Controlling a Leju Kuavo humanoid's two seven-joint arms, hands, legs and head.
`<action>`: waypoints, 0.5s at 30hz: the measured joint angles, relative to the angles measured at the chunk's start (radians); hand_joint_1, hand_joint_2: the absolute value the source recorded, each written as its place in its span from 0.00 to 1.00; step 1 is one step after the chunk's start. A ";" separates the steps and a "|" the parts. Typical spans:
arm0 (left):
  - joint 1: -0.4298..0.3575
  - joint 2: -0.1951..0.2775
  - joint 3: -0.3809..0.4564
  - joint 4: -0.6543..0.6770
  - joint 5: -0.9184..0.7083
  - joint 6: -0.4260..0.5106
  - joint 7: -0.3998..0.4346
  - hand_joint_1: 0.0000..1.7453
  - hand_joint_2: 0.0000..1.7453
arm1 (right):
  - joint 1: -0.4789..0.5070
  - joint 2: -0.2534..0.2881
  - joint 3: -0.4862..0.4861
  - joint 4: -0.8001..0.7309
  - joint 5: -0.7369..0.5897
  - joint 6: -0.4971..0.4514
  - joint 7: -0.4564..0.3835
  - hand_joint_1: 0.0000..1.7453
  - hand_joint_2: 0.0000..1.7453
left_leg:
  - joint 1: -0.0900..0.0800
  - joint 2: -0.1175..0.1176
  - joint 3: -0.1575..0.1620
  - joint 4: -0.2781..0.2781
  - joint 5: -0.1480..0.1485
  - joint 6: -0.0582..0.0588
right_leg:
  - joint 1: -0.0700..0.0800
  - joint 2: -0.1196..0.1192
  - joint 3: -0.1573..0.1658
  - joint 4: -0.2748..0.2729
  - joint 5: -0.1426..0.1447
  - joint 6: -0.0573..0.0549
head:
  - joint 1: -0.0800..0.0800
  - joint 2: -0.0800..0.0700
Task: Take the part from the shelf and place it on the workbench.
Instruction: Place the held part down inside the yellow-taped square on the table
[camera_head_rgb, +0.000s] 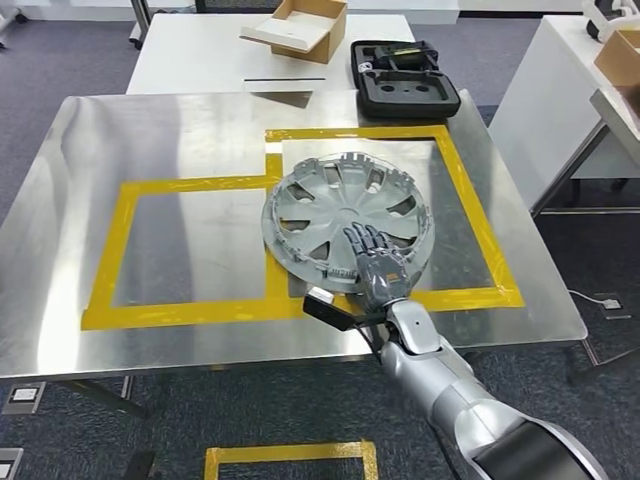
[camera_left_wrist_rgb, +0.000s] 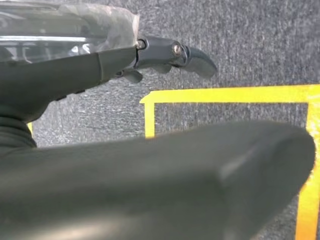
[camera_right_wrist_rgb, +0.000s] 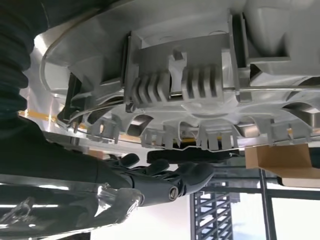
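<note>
The part is a grey wheel cover (camera_head_rgb: 347, 215), lying inner side up on the steel workbench (camera_head_rgb: 189, 140) inside the right-hand yellow tape frame (camera_head_rgb: 483, 230). My right hand (camera_head_rgb: 375, 262) reaches over its near rim with fingers stretched out flat. In the right wrist view the dark fingers (camera_right_wrist_rgb: 162, 182) stand a little off the cover's clipped rim (camera_right_wrist_rgb: 188, 85), with a gap between them. My left hand (camera_left_wrist_rgb: 162, 52) hangs over the carpet with straight fingers and holds nothing.
A second yellow tape frame (camera_head_rgb: 189, 250) marks the bench's left half. Behind the bench a white table carries an open cardboard box (camera_head_rgb: 302, 25), and a black foam-lined case (camera_head_rgb: 404, 78) rests on the bench's back edge. Another white table (camera_head_rgb: 558, 100) stands at the right. Yellow tape (camera_head_rgb: 290, 455) marks the floor below.
</note>
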 joint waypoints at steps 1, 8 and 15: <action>0.000 0.000 0.002 0.000 0.000 -0.001 0.000 0.00 0.00 | 0.002 0.000 -0.007 0.000 -0.004 0.003 -0.002 0.00 1.00 | 0.001 0.001 0.000 0.000 0.001 0.001 | -0.002 -0.001 -0.028 0.061 -0.032 0.002 | 0.002 0.000; -0.003 0.000 0.013 -0.001 -0.002 -0.016 -0.001 0.00 0.00 | 0.046 -0.029 -0.058 -0.062 -0.054 0.016 -0.049 0.00 1.00 | 0.002 -0.002 -0.001 0.013 -0.003 -0.008 | -0.006 -0.001 -0.052 0.052 0.062 0.001 | 0.003 0.000; 0.009 0.001 0.036 -0.001 0.016 -0.020 -0.023 0.00 0.00 | 0.184 -0.079 -0.145 -0.312 -0.281 0.121 -0.201 0.00 1.00 | 0.007 -0.002 -0.016 0.044 -0.035 -0.055 | -0.002 -0.003 -0.020 -0.060 0.107 -0.041 | 0.000 0.000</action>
